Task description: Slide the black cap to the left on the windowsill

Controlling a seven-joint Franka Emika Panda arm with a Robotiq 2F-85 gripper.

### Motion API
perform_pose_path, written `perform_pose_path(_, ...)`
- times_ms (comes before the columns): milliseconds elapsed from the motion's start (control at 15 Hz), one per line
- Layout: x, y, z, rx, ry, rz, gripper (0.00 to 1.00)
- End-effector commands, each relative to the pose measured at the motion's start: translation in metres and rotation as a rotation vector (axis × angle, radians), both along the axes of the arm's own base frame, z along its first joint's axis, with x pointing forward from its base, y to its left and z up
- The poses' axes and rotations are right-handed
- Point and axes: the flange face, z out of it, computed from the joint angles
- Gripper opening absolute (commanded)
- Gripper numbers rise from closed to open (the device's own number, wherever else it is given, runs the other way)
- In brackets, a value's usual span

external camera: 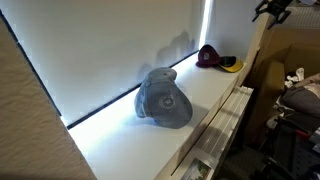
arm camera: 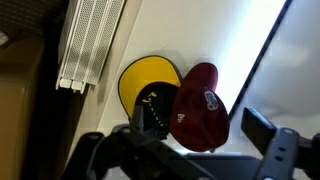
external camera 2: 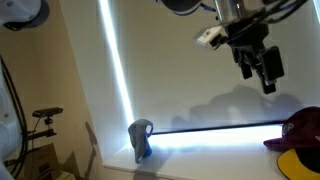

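The black cap point(external camera: 214, 59), with a bright yellow brim, lies at the far end of the white windowsill point(external camera: 215, 95). In an exterior view it sits at the lower right edge point(external camera 2: 299, 138). In the wrist view the cap point(arm camera: 195, 108) lies directly below me, its yellow brim pointing toward the radiator side. My gripper point(external camera 2: 258, 62) hangs well above the cap, open and empty. It also shows at the top right of an exterior view point(external camera: 275, 10). Its fingers point(arm camera: 180, 150) frame the cap in the wrist view without touching it.
A bigger grey-blue cap point(external camera: 164, 98) stands on the middle of the sill; it also shows in an exterior view point(external camera 2: 141, 138). A white blind covers the window behind. A white slatted radiator point(arm camera: 90, 40) runs along the sill's front edge. Clutter point(external camera: 295, 95) lies beyond the sill.
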Motion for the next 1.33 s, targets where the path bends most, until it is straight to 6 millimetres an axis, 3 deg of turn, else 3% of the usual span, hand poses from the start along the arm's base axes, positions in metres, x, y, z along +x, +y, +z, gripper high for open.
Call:
perform_pose_path(0,0.051,-0.013,-0.049,0.001,0.101,-0.036,1.00)
perform_pose_path(200,0.075,-0.031,-0.081,0.010,0.176,-0.135,1.00)
perform_pose_path(400,0.078,-0.058,-0.104,0.008,0.266,-0.238,1.00)
perform_pose_path(667,0.084,-0.082,-0.111,0.018,0.392,-0.282,1.00)
perform_pose_path(733,0.080,-0.067,-0.113,0.004,0.353,-0.271,1.00)
perform_pose_path(933,0.084,-0.079,-0.114,0.002,0.382,-0.280,1.00)
perform_pose_path(1267,0.099,-0.087,-0.182,0.075,0.547,-0.272,1.00)
